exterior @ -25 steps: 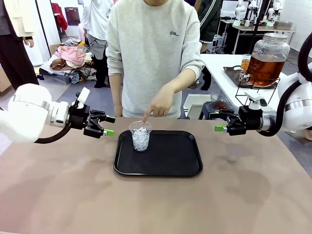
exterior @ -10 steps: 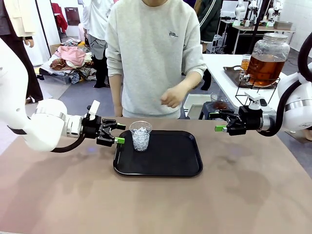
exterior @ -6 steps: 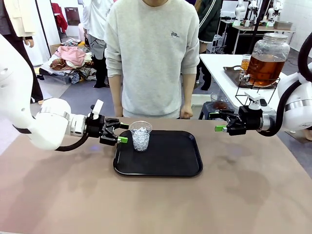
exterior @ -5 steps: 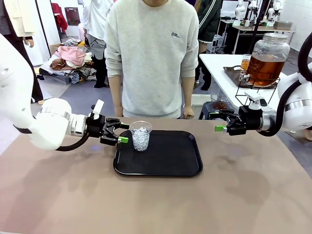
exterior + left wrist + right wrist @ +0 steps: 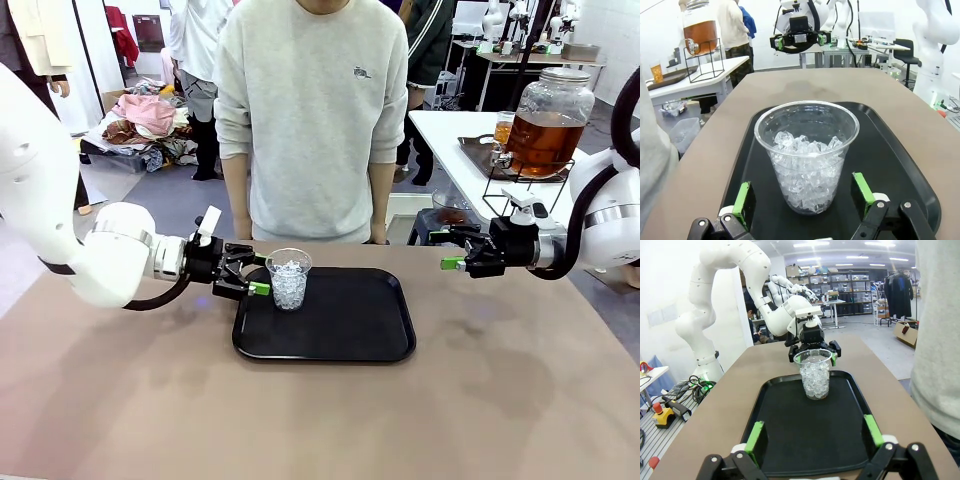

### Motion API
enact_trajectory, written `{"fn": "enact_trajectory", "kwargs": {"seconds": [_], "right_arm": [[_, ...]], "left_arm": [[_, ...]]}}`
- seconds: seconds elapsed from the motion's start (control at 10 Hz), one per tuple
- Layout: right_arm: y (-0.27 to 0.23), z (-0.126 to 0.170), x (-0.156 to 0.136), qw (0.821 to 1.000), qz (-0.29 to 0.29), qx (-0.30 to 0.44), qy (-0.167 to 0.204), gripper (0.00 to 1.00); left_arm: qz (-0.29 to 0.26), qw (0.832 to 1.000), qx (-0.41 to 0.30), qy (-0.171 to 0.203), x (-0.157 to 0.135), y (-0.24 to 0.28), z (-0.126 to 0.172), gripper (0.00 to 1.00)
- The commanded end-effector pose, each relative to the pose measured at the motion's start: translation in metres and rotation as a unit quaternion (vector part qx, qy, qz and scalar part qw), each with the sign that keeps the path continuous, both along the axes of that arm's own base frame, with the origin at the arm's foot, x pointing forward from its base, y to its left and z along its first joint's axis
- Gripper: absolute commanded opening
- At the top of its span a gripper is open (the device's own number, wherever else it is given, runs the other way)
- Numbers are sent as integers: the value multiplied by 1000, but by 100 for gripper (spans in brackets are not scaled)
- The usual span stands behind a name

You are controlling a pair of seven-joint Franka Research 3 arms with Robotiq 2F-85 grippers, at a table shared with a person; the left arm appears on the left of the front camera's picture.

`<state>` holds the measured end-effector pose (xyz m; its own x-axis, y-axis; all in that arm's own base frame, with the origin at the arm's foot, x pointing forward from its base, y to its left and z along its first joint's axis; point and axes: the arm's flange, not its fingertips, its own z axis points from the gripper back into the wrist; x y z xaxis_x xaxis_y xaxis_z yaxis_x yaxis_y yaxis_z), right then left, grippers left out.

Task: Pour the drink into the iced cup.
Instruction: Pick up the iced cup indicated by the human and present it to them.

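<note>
The iced cup [image 5: 288,279], clear plastic and mostly full of ice cubes, stands at the back left of a black tray [image 5: 340,335]. My left gripper [image 5: 257,274] is open at the cup's left side. In the left wrist view its green pads [image 5: 743,204] flank the cup [image 5: 807,155] without touching it. My right gripper [image 5: 447,250] hovers open and empty to the right of the tray, pointing at the cup [image 5: 815,373]. Amber drink fills a big glass jar [image 5: 546,122] on a wire stand on the side table.
A person in a grey sweatshirt [image 5: 305,110] stands at the far edge behind the tray, arms down. A small glass of amber liquid [image 5: 503,128] sits on a tray beside the jar. Bare brown tabletop [image 5: 300,420] lies in front of the tray.
My left gripper moved right to the cup, still open. The person's hand, earlier pointing at the cup, pulled back and both arms dropped. The right arm has not moved.
</note>
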<state>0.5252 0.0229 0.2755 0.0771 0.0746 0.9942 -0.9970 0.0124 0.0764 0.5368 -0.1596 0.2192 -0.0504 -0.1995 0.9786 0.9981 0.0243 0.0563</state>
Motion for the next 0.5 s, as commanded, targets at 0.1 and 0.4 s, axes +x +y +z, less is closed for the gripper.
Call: {"fn": "enact_trajectory", "kwargs": {"seconds": [0.1, 0.4], "right_arm": [[1, 3, 3, 1000, 1, -1, -4, 100], [1, 3, 3, 1000, 1, -1, -4, 100]], "left_arm": [[-8, 1000, -6, 9, 6, -10, -1, 100], [-20, 1000, -7, 13, 5, -19, -1, 100]]}}
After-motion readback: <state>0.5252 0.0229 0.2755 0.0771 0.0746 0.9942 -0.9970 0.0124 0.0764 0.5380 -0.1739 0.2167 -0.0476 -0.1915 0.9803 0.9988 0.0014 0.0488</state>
